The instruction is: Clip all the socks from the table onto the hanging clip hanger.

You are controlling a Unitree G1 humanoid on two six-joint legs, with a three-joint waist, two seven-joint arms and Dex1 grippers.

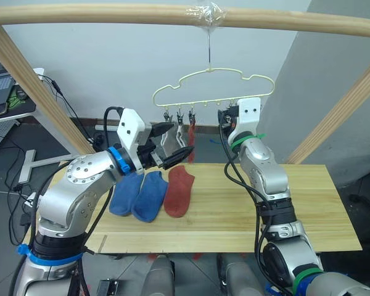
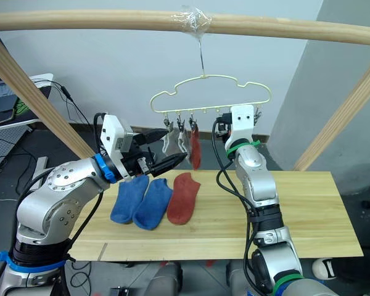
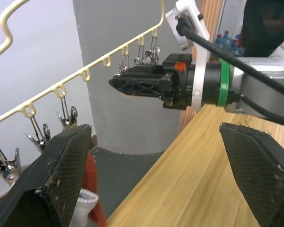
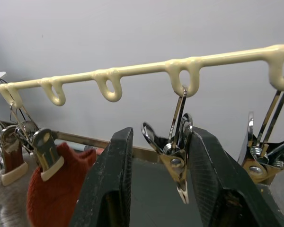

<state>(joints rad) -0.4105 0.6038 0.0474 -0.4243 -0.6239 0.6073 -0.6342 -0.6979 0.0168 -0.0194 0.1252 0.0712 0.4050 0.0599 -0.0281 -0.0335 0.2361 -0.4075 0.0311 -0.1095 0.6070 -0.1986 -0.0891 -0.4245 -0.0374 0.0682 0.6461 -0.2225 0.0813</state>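
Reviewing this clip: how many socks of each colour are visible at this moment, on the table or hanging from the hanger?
Blue: 2, both flat on the table ()
Red: 2, one on the table, one clipped on the clip hanger
Light grey: 2, both clipped ()
Total: 6

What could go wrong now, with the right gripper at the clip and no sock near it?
The right gripper has a metal clip between its fingers, but the left gripper is open and holds nothing, so the clip may open for no sock. Pushing could swing the hanger, which hangs freely. Three socks, like the red sock, remain on the table.
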